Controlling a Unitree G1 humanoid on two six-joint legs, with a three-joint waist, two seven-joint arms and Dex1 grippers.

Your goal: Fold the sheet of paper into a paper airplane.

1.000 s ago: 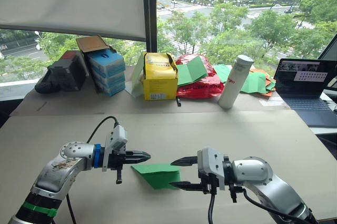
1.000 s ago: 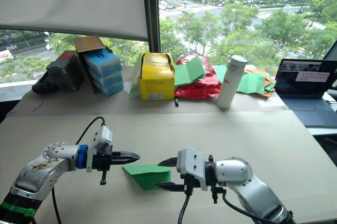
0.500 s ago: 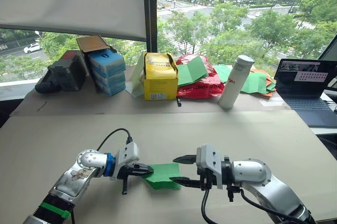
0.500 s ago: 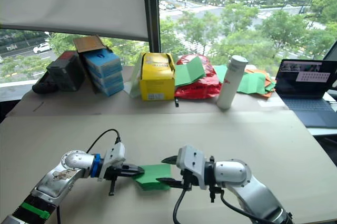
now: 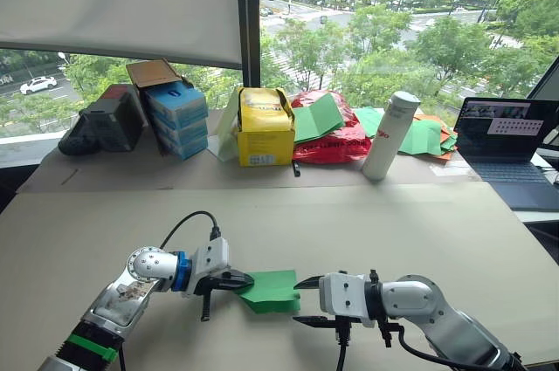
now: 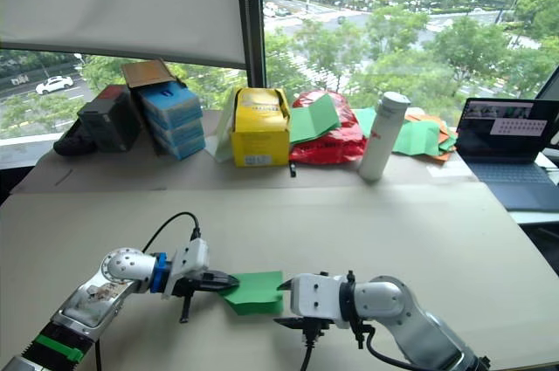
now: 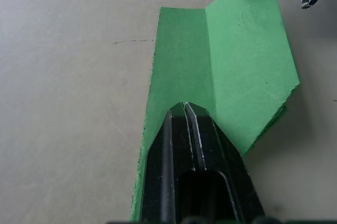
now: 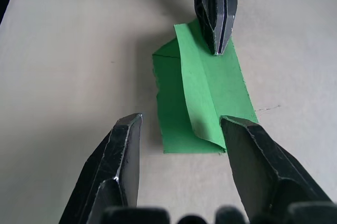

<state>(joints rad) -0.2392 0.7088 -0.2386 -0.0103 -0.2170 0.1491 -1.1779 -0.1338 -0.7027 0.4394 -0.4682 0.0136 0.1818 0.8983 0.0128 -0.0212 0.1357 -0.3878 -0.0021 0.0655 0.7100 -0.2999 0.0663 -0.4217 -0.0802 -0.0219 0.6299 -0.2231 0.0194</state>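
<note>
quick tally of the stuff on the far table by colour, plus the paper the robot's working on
green: 2, the folded sheet of paper and the loose green sheets
yellow: 1, the box
red: 1, the plastic bag
blue: 1, the stack of boxes
white: 1, the bottle
black: 2, the case and the laptop
total: 8

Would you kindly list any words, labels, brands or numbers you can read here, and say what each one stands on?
No text is legible in these pictures.
Yellow box: small print on its front label, too small to read.
White bottle: a red mark on its side, too blurred to read.
Laptop: a pale panel on the screen, its text too small to read.
Blue boxes: no readable lettering.
Sheet of paper: blank.
</note>
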